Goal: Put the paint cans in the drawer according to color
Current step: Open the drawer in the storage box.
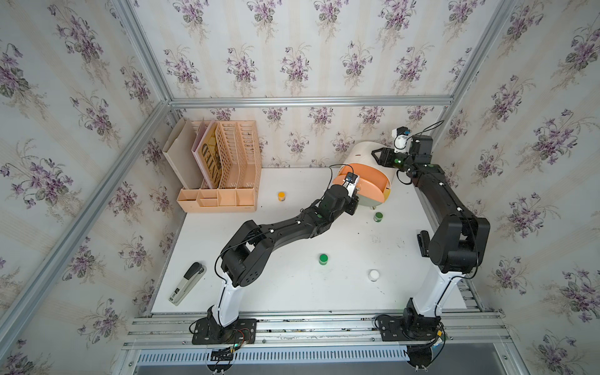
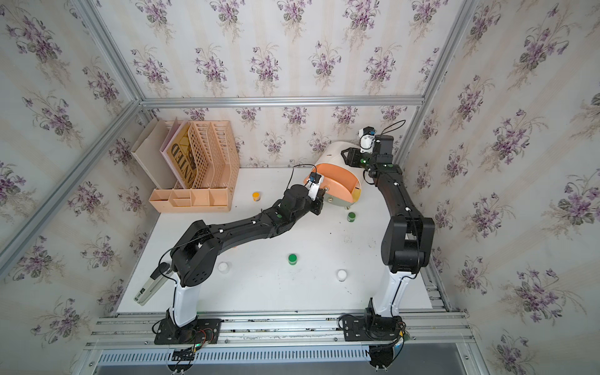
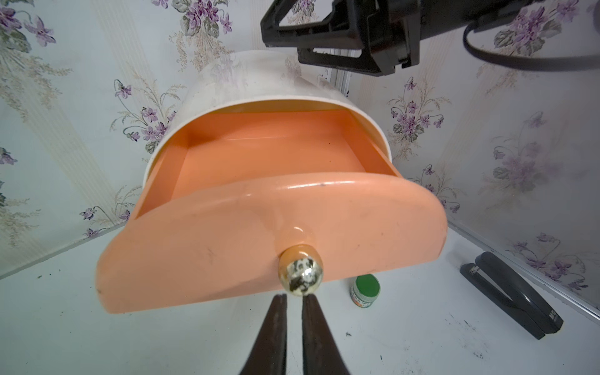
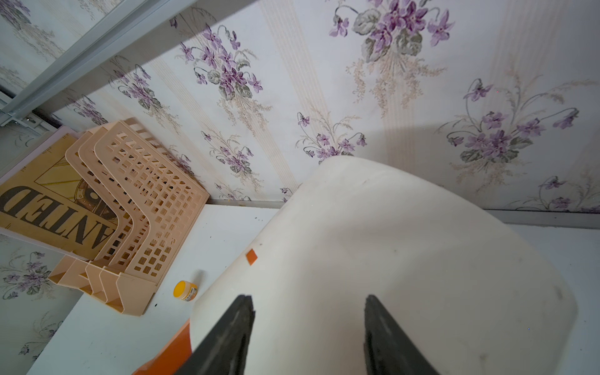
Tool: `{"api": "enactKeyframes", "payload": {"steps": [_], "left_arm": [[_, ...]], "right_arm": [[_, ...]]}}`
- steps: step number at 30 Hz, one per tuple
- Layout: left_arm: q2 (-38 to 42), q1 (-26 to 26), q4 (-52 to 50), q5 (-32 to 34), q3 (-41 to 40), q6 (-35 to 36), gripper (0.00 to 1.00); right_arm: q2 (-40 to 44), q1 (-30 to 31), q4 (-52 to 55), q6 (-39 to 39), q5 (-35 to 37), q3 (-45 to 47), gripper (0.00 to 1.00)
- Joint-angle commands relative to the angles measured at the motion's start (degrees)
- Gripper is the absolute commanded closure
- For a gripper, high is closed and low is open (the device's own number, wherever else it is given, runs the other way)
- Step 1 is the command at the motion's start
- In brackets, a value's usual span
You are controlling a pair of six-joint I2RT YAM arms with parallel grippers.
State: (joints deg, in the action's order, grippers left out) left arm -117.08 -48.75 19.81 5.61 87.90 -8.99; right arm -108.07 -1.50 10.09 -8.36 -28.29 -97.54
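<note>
The peach drawer (image 1: 370, 178) stands open, upper right of centre in both top views. Left gripper (image 3: 293, 297) is pressed together at its knob (image 3: 300, 274); right gripper (image 4: 308, 297) spreads over the cabinet (image 1: 357, 154).

File rack (image 1: 227, 168) rear left, drawer (image 1: 358, 154) rear right, stapler (image 1: 188, 282) front left, paint cans (image 1: 323, 258) between.

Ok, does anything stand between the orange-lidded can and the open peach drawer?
Yes: the left gripper, shut just short of the knob, and its wrist sit between the orange-lidded can and the peach drawer. The drawer's inside looks empty.
</note>
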Motion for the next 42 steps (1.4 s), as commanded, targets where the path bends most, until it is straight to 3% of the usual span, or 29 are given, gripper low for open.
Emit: {"api": "enactKeyframes", "payload": {"steps": [1, 10, 17, 22, 28, 42], "left_arm": [[0.22, 0.06, 1.37, -0.51, 0.31, -0.2, 0.64], [-2.64, 0.06, 0.35, -0.43, 4.23, -0.28, 0.6], [-4.66, 0.03, -0.08, 0.26, 7.05, -0.5, 0.65], [-5.53, 0.06, -0.33, 0.76, 7.91, -0.42, 0.74], [-5.24, 0.15, -0.49, 1.58, 7.48, -0.06, 0.82], [-0.14, 0.15, 1.22, 1.1, 0.11, -0.5, 0.88]], "right_arm": [[0.37, 0.04, -0.84, 0.57, -0.45, 0.17, 0.42], [0.56, 0.07, -0.81, 0.46, -0.54, 0.24, 0.42], [0.47, 0.09, -0.86, 0.62, -0.45, 0.34, 0.42], [0.49, 0.09, -0.84, 0.67, -0.48, 0.33, 0.42], [0.45, 0.09, -0.72, 0.63, -0.45, 0.34, 0.42], [0.62, 0.0, -0.86, 0.46, -0.51, 0.59, 0.42]]}}
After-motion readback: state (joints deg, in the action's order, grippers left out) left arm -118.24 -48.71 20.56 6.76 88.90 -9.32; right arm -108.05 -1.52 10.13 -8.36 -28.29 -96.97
